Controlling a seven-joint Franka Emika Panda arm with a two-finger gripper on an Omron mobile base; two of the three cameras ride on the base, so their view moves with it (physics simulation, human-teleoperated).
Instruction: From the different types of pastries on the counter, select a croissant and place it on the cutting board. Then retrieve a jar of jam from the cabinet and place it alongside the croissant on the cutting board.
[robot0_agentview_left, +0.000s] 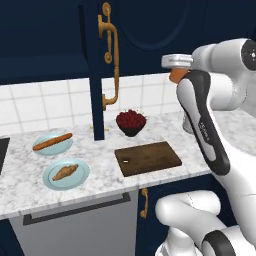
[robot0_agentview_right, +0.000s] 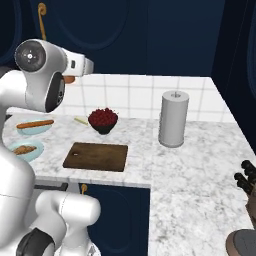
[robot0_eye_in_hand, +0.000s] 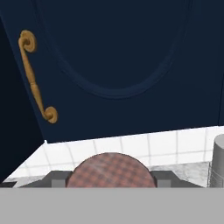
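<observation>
Jaws: you see the gripper (robot0_eye_in_hand: 111, 183) clamped on the jar of jam (robot0_eye_in_hand: 111, 170), a dark finger (robot0_eye_in_hand: 54, 179) pressed to each side of its checked lid.
Jar: in the left base view the jar of jam shows as an orange body under the grey gripper, held high at about 2 o'clock from the cutting board (robot0_agentview_left: 148, 158), which suggests it is being carried, not set down.
Cabinet: straight ahead of the hand stands a closed navy door with a brass handle (robot0_eye_in_hand: 36, 78) at 10 o'clock; the cabinet door (robot0_agentview_left: 100, 70) by the bowl of berries (robot0_agentview_left: 131, 121) stands edge-on, open.
Cutting board: it lies bare on the counter (robot0_agentview_left: 100, 175), nothing on it.
Croissant: you find the croissant (robot0_agentview_left: 65, 172) on its pale blue plate (robot0_agentview_left: 80, 177) at 8 o'clock from the board, so that step looks undone.
Bread stick: the bread stick (robot0_agentview_left: 52, 141) rests on its own plate behind.
Paper-towel roll: the paper-towel roll (robot0_agentview_right: 173, 118) stands at 2 o'clock from the board, near the likely descent path, so watch it.
</observation>
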